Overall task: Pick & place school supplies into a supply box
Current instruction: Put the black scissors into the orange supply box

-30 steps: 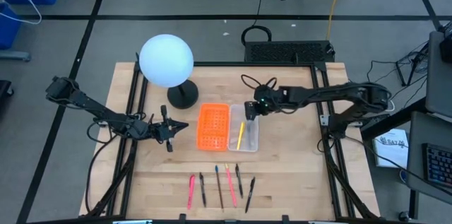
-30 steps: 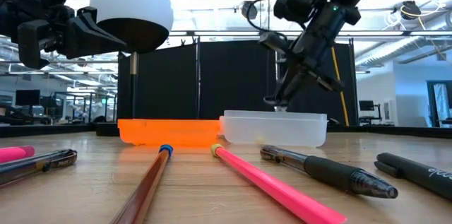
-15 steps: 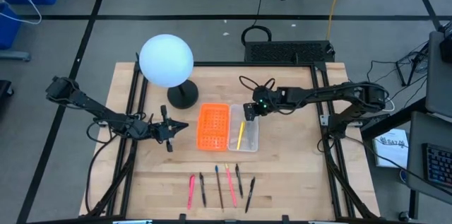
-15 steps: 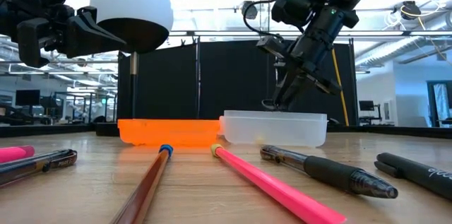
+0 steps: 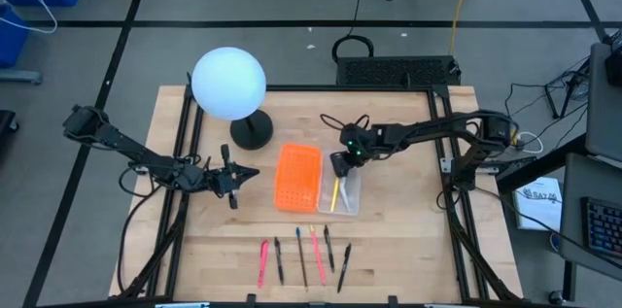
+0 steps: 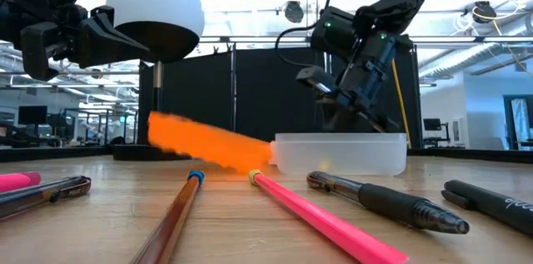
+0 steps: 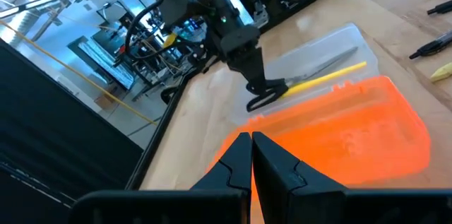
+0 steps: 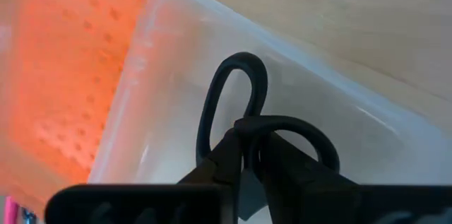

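We have the right gripper (image 5: 339,163) down at the far end of the supply box (image 5: 347,196), with the scissors (image 8: 244,121) still held by the handles in its fingertips. In the right wrist view the two dark fingers are drawn almost together on the black handles where the loops meet, so the jaws look nearly closed on the scissors, and the loops hang just past the tips over the clear floor of the box. From the left wrist view the blades lie along the box floor beside a yellow pencil (image 7: 326,77), which is already inside.

The box itself sits skewed on the table and its orange panel (image 5: 297,175) is tipped up at an angle in the low view, so we judge that the box is being nudged by the contact. To finish this step well, we want the scissors fully resting on the floor before we part the fingers, then we open only enough to clear the handles and lift straight up, away from the wall nearest the jaws, so nothing catches and drags the box further.

The left gripper (image 7: 248,155) waits well apart, its fingers closed on nothing, pointing toward the orange panel. The remaining pens and pencils (image 5: 302,256) lie in a row near the front edge of the table (image 5: 408,250), far from both jaws.
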`<state>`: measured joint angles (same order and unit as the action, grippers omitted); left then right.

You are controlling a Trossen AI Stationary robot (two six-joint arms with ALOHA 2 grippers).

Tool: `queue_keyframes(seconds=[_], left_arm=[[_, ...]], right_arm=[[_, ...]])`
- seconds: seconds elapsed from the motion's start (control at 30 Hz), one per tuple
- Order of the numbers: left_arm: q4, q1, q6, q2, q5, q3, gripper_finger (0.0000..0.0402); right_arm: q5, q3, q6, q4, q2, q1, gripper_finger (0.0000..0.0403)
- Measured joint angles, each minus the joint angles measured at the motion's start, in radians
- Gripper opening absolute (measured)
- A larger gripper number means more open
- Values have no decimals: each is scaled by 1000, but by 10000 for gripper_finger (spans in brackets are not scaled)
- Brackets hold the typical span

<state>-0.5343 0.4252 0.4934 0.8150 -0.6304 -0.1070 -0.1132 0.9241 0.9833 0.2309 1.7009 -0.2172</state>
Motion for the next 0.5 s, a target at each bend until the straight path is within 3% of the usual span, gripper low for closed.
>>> queue_keyframes(seconds=[0.5], left_arm=[[0,0,-9,0,0,0,21]], right_arm=[[11,-3,-27,-14,-26,-4,78]])
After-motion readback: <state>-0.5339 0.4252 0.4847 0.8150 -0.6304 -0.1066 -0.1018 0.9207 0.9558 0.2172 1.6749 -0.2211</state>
